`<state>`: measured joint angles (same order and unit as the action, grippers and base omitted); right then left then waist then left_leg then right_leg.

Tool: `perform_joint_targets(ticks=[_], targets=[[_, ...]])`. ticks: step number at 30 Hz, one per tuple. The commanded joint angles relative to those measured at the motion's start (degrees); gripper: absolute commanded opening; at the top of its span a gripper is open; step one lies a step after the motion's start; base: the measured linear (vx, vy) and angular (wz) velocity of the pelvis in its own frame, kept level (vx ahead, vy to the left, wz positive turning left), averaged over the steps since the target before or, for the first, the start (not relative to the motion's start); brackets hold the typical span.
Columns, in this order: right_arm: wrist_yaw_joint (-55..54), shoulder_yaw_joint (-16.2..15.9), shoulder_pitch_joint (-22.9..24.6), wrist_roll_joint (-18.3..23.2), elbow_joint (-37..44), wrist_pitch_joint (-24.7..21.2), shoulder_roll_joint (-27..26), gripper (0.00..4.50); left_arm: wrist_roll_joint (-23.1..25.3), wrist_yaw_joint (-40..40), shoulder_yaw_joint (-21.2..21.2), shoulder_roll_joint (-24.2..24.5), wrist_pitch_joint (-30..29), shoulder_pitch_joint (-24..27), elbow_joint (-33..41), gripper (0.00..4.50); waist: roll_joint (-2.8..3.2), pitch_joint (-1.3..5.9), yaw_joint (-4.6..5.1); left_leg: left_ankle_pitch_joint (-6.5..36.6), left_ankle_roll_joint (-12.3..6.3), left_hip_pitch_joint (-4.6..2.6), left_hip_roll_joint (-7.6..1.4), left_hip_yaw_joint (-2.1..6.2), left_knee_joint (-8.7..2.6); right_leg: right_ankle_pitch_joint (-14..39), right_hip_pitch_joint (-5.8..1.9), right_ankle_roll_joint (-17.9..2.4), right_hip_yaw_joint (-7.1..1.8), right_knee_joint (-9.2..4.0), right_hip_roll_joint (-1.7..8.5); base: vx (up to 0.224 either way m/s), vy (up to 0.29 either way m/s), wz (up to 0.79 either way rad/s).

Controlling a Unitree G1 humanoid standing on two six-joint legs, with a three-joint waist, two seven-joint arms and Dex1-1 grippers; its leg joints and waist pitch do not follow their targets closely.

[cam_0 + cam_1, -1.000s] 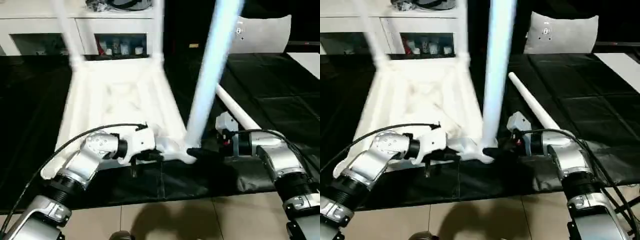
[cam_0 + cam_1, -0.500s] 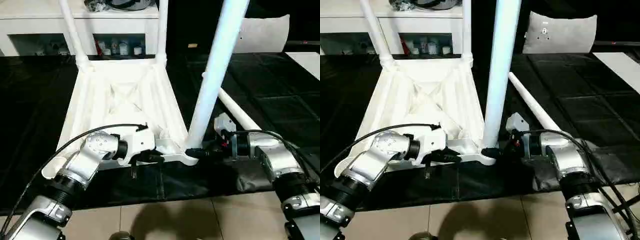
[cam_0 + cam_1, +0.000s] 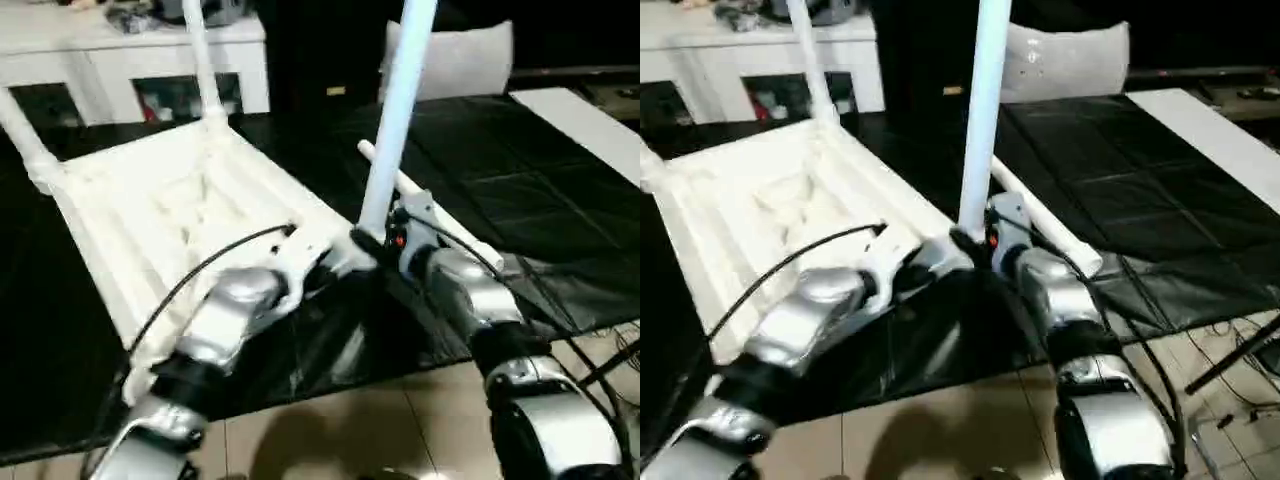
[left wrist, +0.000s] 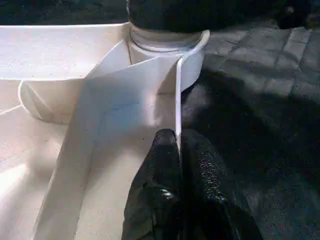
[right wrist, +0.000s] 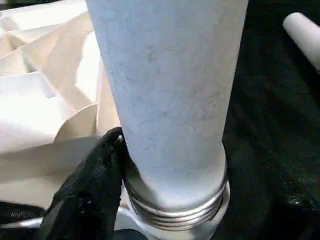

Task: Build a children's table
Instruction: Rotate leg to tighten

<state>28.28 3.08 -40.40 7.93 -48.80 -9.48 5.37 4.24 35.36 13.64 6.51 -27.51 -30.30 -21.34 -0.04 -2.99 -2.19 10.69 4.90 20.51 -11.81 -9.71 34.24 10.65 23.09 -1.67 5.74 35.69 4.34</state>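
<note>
Since half a second ago the upturned table top [image 3: 170, 215] has been turned, so it now lies skewed across the black mat [image 3: 1120, 190] on the work table; the grippers sit at the same near corner as before. Third leg [image 3: 392, 115] stands upright in the near-right corner socket [image 5: 175, 210], thread rings showing above the rim — so I judge it part-screwed, not seated. Two legs [image 3: 198, 60] already stand at the far corners; the fourth leg [image 3: 1045, 225] lies on the mat just right of the work.

Left end effector [image 4: 177, 150] is pinched narrow on a thin rib of the underside beside the socket, steadying the top. Right end effector [image 5: 95, 200] has one black finger pressed against the leg's base; its other finger barely shows, but the gripper is partly spread.

Next, probably: more turns of the leg until the threads vanish — with the top held against rotation.

Leg tops run out of frame, and the silver forearms cover the near edge.
</note>
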Motion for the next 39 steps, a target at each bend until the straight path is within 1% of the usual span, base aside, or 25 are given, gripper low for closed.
perform_joint_targets(ticks=[1, 2, 3, 5, 8, 11, 13, 14, 16, 18, 20, 21, 23, 24, 27, 29, 30, 31, 33, 34, 35, 36, 37, 38, 39], targets=[[-0.27, 0.13, 0.07, 1.11, -1.66, -0.59, -1.38, 3.42, -1.43, -0.07, 0.99, -2.3, 1.66, -1.94, 1.86, 0.0, -0.17, 3.87, -0.61, 10.49, -3.21, 0.14, -1.21, 0.31, -3.74, 16.5, -2.98, -9.3, -3.02, -5.51, 3.88, 0.0, 0.0, 0.0], [-0.38, -0.09, 0.46, 0.34, -1.48, 0.17, -0.98, 3.59, -1.02, -0.41, 1.09, -1.85, 1.59, -1.83, 1.93, 0.0, 0.22, 4.07, -0.77, 8.64, -3.53, 0.26, -1.18, 0.19, -3.62, 12.38, -3.15, -10.55, -3.09, -5.21, 3.81, 0.0, 0.0, 0.0], [0.58, -0.3, 1.05, 0.23, -0.96, -0.41, -0.6, 3.74, -0.61, -0.6, 1.18, -1.33, 1.66, -1.74, 1.78, 0.0, 0.21, 4.17, -1.0, 7.17, -4.02, 0.39, -1.16, 0.19, -3.57, 9.17, -3.38, -11.55, -3.06, -4.77, 3.72, 0.0, 0.0, 0.0], [1.7, -0.61, 2.24, 0.29, 0.34, -1.17, -0.1, 3.83, 0.15, -1.07, 1.29, -0.64, 2.32, -1.73, 1.2, 0.0, 0.46, 4.2, -1.35, 6.42, -4.77, 0.43, -1.18, 0.14, -3.58, 8.01, -3.44, -12.13, -2.97, -4.69, 3.79, 0.0, 0.0, 0.0], [1.74, -0.77, 3.2, 0.15, 1.29, -0.82, 0.23, 4.15, 0.86, -1.54, 1.42, -0.23, 3.26, -1.87, 0.49, 0.0, 0.34, 3.94, -1.58, 7.31, -4.58, 0.4, -1.27, 0.09, -3.72, 10.14, -3.46, -11.48, -2.97, -5.13, 3.88, 0.0, 0.0, 0.0], [2.14, 0.16, 7.37, 0.94, 5.86, 2.21, 1.34, 4.3, 2.82, -3.56, 1.43, 0.74, 6.06, -2.97, -3.04, 0.0, 0.24, 3.69, -1.76, 9.77, -3.87, 0.12, -1.19, 0.04, -3.91, 14.6, -3.21, -9.21, -2.98, -5.86, 3.9, 0.0, 0.0, 0.0], [2.48, 1.62, 9.18, 2.47, 8.52, 3.29, 1.31, 4.45, 3.16, -4.9, 0.97, 0.74, 6.82, -3.8, -4.99, 0.0, 0.18, 3.66, -1.68, 11.04, -3.39, 0.21, -1.17, 0.18, -4.07, 17.81, -3.32, -8.14, -2.85, -6.12, 3.91, 0.0, 0.0, 0.0], [0.87, 3.39, 11.15, 3.59, 11.4, 5.1, 0.92, 4.45, 3.1, -5.18, 0.75, 0.92, 6.17, -4.53, -6.79, 0.0, 0.45, 3.54, -1.73, 11.84, -3.16, 0.19, -1.06, 0.2, -4.15, 19.8, -3.21, -7.09, -2.82, -6.48, 3.93, 0.0, 0.0, 0.0], [1.42, 4.67, 13.34, 5.48, 15.13, 5.47, 0.42, 4.5, 2.03, -4.37, 0.1, 0.83, 5.49, -4.82, -7.49, 0.44, 0.24, 3.59, -1.56, 12.52, -3.0, 0.3, -1.12, 0.36, -4.33, 20.92, -3.26, -6.49, -2.77, -6.62, 3.98, 0.0, 0.0, 0.0], [2.64, 4.76, 15.23, 6.45, 18.26, 5.06, 0.32, 4.5, 1.37, -3.81, -0.08, 0.88, 6.03, -4.93, -7.48, 0.55, 0.35, 3.58, -1.52, 12.44, -3.25, 0.32, -1.1, 0.38, -4.29, 20.67, -3.14, -6.56, -2.78, -6.72, 3.96, 0.0, 0.0, 0.0], [3.39, 4.24, 16.74, 6.92, 20.49, 4.54, 0.35, 4.5, 1.45, -3.64, 0.07, 1.14, 8.02, -4.88, -7.21, 0.58, 0.27, 3.69, -1.55, 11.82, -3.63, 0.48, -1.13, 0.44, -4.28, 19.7, -3.21, -6.69, -2.8, -6.54, 3.98, 0.0, 0.0, 0.0], [3.48, 4.02, 17.09, 6.89, 20.96, 4.45, 0.42, 4.5, 1.46, -3.62, 0.06, 1.19, 8.91, -4.82, -7.02, 0.77, 0.33, 3.7, -1.53, 11.2, -3.69, 0.52, -1.17, 0.42, -4.25, 18.62, -3.1, -7.17, -2.83, -6.43, 3.94, 0.0, 0.0, 0.0], [2.55, 2.76, 18.29, 5.82, 22.74, 1.97, 0.93, 4.5, 1.83, -3.42, 0.24, 2.17, 10.66, -4.12, -4.81, 0.89, -0.37, 3.75, -1.6, 10.31, -3.94, 0.58, -1.23, 0.31, -4.19, 17.26, -3.13, -7.64, -2.9, -6.28, 3.92, 0.0, 0.0, 0.0], [2.89, 2.1, 18.8, 5.85, 23.8, 0.04, 1.15, 4.5, 1.81, -3.34, 0.11, 2.67, 10.79, -3.67, -3.37, 0.94, 0.04, 3.74, -1.79, 9.75, -3.88, 0.55, -1.4, 0.45, -4.28, 16.17, -3.21, -8.25, -2.97, -5.91, 4.0, 0.0, 0.0, 0.0], [5.82, -0.58, 20.35, 6.06, 27.15, -3.6, 1.85, 4.5, 0.77, -2.77, -1.25, 4.39, 8.65, -2.02, 1.85, 0.94, 0.04, 3.77, -1.72, 9.3, -4.0, 0.45, -1.48, 0.26, -4.17, 13.83, -3.03, -9.29, -3.07, -5.67, 3.95, 0.0, 0.0, 0.0], [7.04, -2.19, 20.87, 5.34, 28.12, -4.4, 2.42, 4.5, 0.27, -2.48, -2.18, 5.47, 6.9, -1.18, 4.58, 0.94, 0.05, 3.74, -1.76, 8.89, -3.93, 0.65, -1.55, 0.32, -4.21, 12.98, -3.27, -9.82, -3.05, -5.34, 4.03, 0.0, 0.0, 0.0], [7.7, -3.18, 20.83, 4.8, 28.15, -4.96, 2.69, 4.5, 0.53, -2.71, -3.32, 7.14, 5.02, -0.44, 7.09, 0.94, -0.04, 3.7, -1.74, 9.21, -3.78, 0.4, -1.59, 0.18, -4.18, 13.64, -2.99, -9.71, -3.08, -5.43, 3.98, 0.0, 0.0, 0.0], [8.01, -3.76, 20.82, 4.54, 28.32, -5.51, 2.85, 4.5, 0.79, -2.93, -4.05, 8.29, 4.03, 0.02, 8.56, 0.94, 0.02, 3.69, -1.77, 8.95, -3.83, 0.53, -1.55, 0.26, -4.17, 13.7, -3.14, -9.69, -3.09, -5.39, 4.09, 0.0, 0.0, 0.0], [8.26, -4.27, 20.45, 4.19, 27.97, -6.03, 3.0, 4.5, 0.74, -2.83, -5.34, 9.9, 2.64, 0.56, 10.13, 0.76, 0.17, 3.47, -1.65, 9.35, -3.57, 0.48, -1.42, 0.15, -4.23, 14.77, -2.88, -9.2, -3.13, -5.64, 3.86, 0.0, 0.0, 0.0], [8.35, -4.78, 19.79, 3.7, 27.18, -6.76, 3.22, 4.5, 1.28, -2.48, -6.62, 12.61, 1.49, 1.23, 11.29, 0.58, -1.08, 3.51, -1.67, 9.57, -3.39, 0.5, -1.48, 0.16, -4.29, 15.92, -3.02, -8.8, -3.11, -5.51, 4.02, 0.0, 0.0, 0.0], [8.36, -5.12, 19.36, 3.37, 26.7, -7.26, 3.39, 4.5, 1.6, -2.19, -7.38, 14.4, 0.85, 1.66, 11.91, 0.58, -0.29, 3.33, -1.72, 10.14, -2.97, 0.49, -1.44, 0.29, -4.49, 18.41, -2.9, -8.06, -3.08, -5.64, 4.02, 0.0, 0.0, 0.0], [8.49, -5.7, 18.87, 2.97, 26.25, -7.96, 3.65, 4.5, 2.89, -1.85, -7.78, 17.24, 0.32, 2.26, 12.21, 0.44, -0.81, 3.28, -1.54, 10.22, -2.58, 0.36, -1.45, 0.18, -4.42, 18.5, -2.68, -7.68, -3.17, -5.83, 3.89, 0.0, 0.0, 0.0], [8.49, -5.7, 18.87, 2.97, 26.25, -7.96, 3.65, 4.5, 2.89, -1.85, -7.78, 17.24, 0.32, 2.26, 12.21, 0.44, -0.55, 3.27, -1.68, 10.35, -2.2, 0.26, -1.53, 0.41, -4.56, 18.38, -2.68, -7.77, -3.14, -5.51, 3.93, 0.0, 0.0, 0.0], [8.72, -6.4, 18.4, 2.64, 25.91, -8.73, 3.99, 4.5, 5.05, -2.59, -8.14, 20.37, -0.28, 2.77, 12.09, 0.3, -0.47, 3.24, -1.6, 10.57, -2.01, 0.05, -1.54, 0.25, -4.53, 17.79, -2.48, -7.72, -3.26, -5.68, 3.87, 0.0, 0.0, 0.0], [8.89, -6.86, 18.13, 2.46, 25.76, -9.21, 4.2, 4.5, 6.49, -3.19, -8.33, 22.28, -0.67, 3.07, 11.97, 0.3, -0.37, 3.31, -1.55, 10.29, -1.87, 0.11, -1.54, 0.42, -4.6, 15.93, -2.67, -8.13, -3.29, -5.23, 3.73, 0.0, 0.0, 0.0]])
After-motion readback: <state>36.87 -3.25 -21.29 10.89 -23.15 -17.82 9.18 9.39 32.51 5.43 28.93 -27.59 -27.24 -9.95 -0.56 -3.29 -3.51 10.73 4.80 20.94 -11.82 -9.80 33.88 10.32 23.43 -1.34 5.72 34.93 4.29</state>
